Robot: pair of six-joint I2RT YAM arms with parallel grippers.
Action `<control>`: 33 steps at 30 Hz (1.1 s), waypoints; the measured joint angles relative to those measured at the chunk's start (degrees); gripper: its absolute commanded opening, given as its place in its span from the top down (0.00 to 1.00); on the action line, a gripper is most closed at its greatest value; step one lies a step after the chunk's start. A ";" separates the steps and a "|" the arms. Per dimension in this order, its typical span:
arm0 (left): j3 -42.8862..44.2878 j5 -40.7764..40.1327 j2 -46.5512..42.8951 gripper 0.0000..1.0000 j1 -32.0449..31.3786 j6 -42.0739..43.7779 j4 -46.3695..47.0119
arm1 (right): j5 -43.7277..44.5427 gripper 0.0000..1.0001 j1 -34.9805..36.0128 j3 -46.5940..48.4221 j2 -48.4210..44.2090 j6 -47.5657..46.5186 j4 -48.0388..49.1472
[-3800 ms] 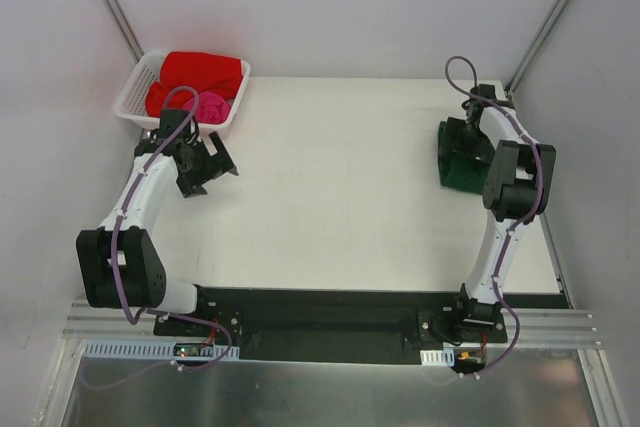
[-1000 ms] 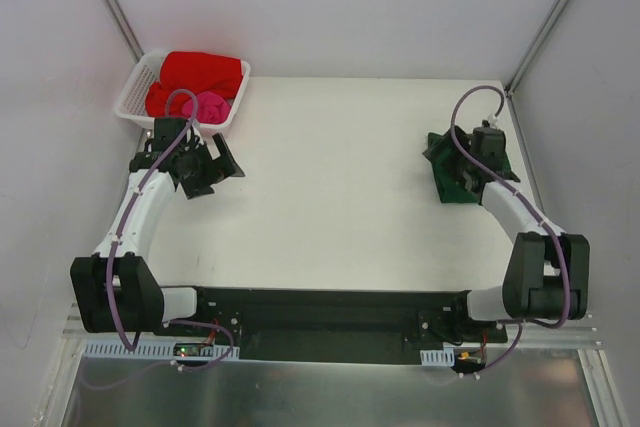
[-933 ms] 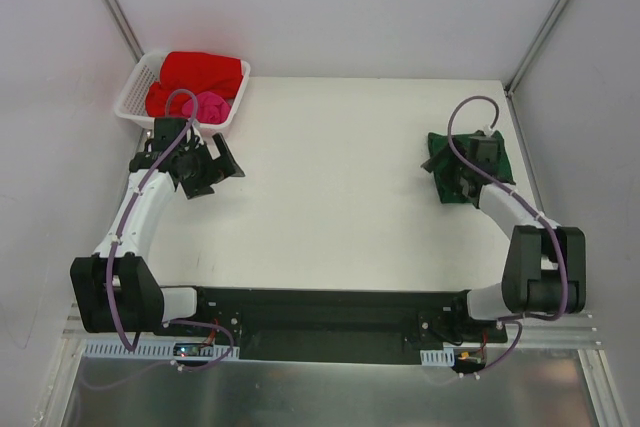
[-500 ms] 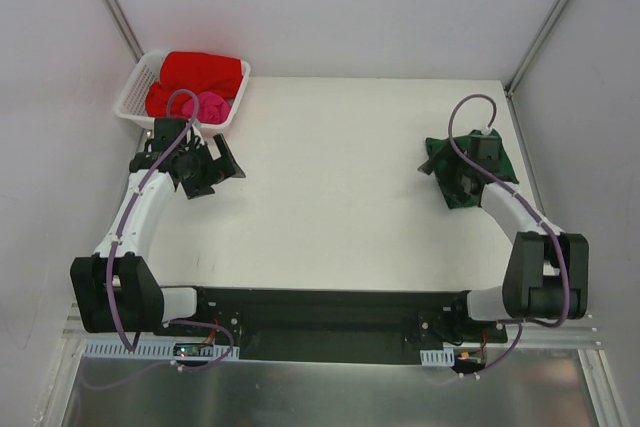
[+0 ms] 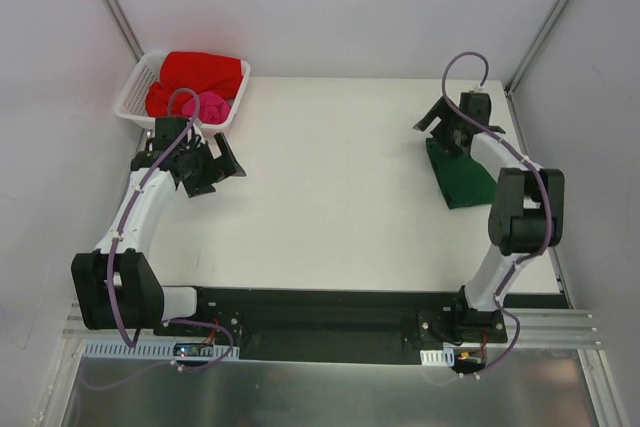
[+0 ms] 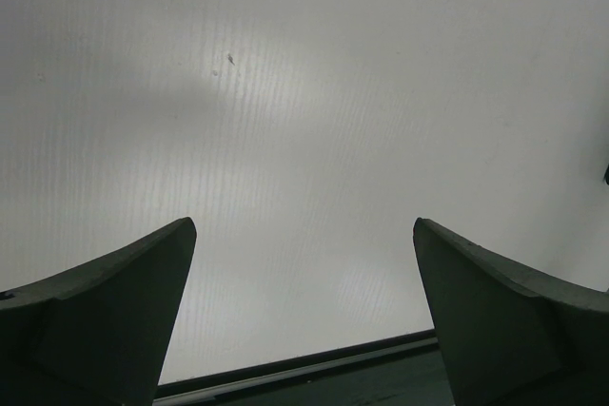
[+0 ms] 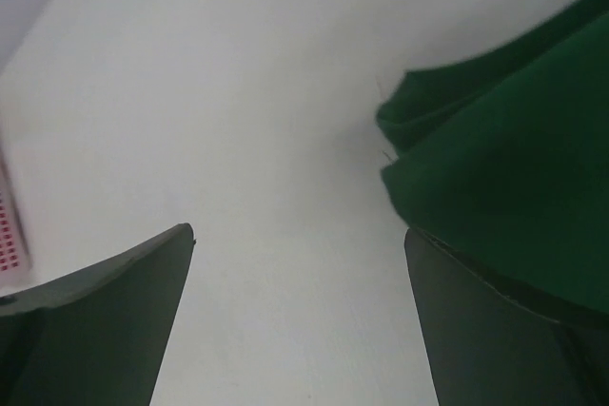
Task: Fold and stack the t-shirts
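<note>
The next shirt must come from the basket (image 5: 128,97), so the left gripper (image 5: 212,175) (wide open, empty, over bare table (image 5: 330,177) just beside it) should pinch the red t-shirt (image 5: 200,72) by one edge and lift it clear of the pink t-shirt (image 5: 212,107). At right, the green t-shirt (image 5: 463,177) lies folded on the table, with the right gripper (image 5: 440,127) wide open and empty at its far end.

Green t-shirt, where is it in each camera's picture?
Top external: the green t-shirt lies folded on the right side of the white table.
Left wrist: not in it; only tabletop shows.
Right wrist: the green t-shirt fills the right side of the picture.
Shared landmark: the white table.
</note>
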 measured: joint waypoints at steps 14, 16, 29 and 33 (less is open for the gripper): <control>0.02 -0.13 0.00 0.01 0.00 -0.55 0.13 | 3.28 0.04 -2.43 6.60 12.11 4.15 -3.15; 0.02 -0.11 0.00 0.01 0.00 -0.81 0.13 | 3.17 0.04 -3.67 7.19 12.35 4.31 -3.06; 0.70 0.46 -1.44 0.01 0.00 0.35 0.24 | -5.46 0.04 1.92 3.21 -22.73 -11.47 -10.84; 0.48 1.66 -2.49 0.01 0.00 0.26 1.44 | -5.38 0.04 2.01 -2.82 -41.97 -12.96 -12.13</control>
